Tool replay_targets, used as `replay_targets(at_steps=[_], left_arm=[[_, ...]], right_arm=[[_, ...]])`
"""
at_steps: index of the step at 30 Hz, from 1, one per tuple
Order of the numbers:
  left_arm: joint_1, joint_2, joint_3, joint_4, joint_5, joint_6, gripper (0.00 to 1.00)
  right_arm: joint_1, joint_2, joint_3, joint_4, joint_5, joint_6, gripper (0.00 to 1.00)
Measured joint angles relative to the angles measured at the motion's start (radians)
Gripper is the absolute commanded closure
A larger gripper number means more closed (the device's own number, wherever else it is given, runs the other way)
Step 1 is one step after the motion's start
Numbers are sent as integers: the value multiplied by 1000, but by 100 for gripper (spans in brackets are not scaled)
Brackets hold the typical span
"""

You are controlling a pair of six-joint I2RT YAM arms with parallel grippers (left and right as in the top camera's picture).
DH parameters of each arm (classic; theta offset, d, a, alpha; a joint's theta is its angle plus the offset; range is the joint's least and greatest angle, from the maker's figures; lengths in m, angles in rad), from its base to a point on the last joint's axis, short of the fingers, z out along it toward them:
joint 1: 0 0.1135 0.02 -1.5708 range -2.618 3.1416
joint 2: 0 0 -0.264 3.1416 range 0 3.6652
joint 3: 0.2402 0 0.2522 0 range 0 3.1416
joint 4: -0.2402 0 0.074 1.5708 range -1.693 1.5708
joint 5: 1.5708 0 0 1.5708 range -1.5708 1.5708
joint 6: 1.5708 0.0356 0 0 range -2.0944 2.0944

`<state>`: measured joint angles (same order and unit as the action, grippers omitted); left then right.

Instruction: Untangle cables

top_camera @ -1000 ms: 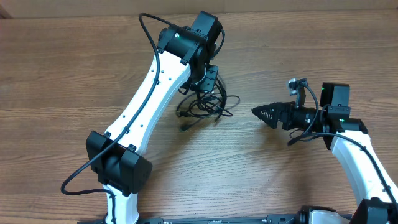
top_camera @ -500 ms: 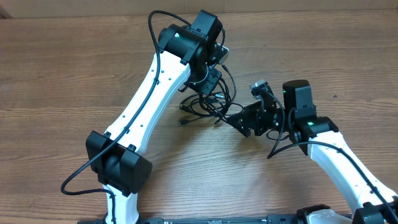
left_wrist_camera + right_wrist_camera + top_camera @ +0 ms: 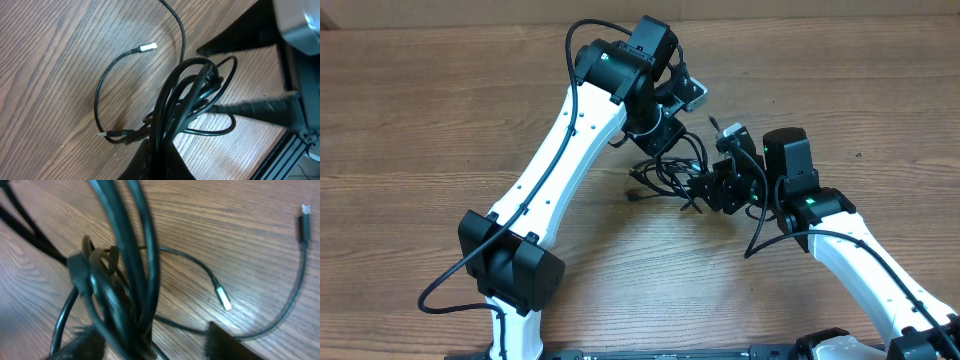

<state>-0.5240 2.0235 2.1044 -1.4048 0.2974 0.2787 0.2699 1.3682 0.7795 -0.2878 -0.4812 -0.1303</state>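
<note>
Ok, quick rundown. The thin black cables (image 3: pixel 670 172) hang as one knotted clump above the brown wood-grain tabletop (image 3: pixel 440 130), btw the two arms and a bit toward the far side.

The left pincer (image 3: pixel 668 140) comes in from above and is clenched on the top of the clump. In the left wrist view several loops bunch together and run straight into it at the bottom edge. That part of the bundle looks raised, and the rest hangs above the wood.

The right pincer (image 3: pixel 698 188) reaches in low from the robot's right. Its jaws stand apart w/ the thick part of the bundle between them. In the right wrist view there's one black finger (image 3: pixel 227 342) on one side and the other low on the opposite side, w/ cords crossing the gap. Bare wood shows btw that finger and the cords, so it's released, not clamped on anything afaict.

Loose ends:
- A pale flat plug tip (image 3: pixel 148 47) hangs above the wood at the end of a curved strand, apart from the clump.
- A second small silver tip (image 3: pixel 102 134) sits by the lower loop.
- The right wrist cam also shows a silver plug tip (image 3: pixel 222 300) near the bundle.
- A dark plug (image 3: pixel 304 212) sits at the far right edge, well apart.

Can't tell which strand goes w/ which tip bc the knot is too dense + blurry.
</note>
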Motion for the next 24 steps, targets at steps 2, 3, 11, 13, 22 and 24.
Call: replay_targets(at_steps=[2, 3, 11, 13, 22, 24], left_arm=[[0, 0, 0, 0, 14, 12, 96], [0, 0, 0, 0, 18, 14, 96], [0, 0, 0, 5, 32, 12, 96], [0, 0, -2, 11, 21, -21, 96], [15, 1, -4, -9, -200, -418, 95], [50, 1, -4, -17, -240, -521, 95]], right_arm=[[0, 0, 0, 0, 2, -2, 70], [0, 0, 0, -2, 2, -2, 80], [6, 0, 1, -74, -32, -6, 96], [5, 0, 1, -113, -90, -5, 96], [5, 0, 2, -113, -196, 14, 96], [6, 0, 2, -95, -204, 21, 96]])
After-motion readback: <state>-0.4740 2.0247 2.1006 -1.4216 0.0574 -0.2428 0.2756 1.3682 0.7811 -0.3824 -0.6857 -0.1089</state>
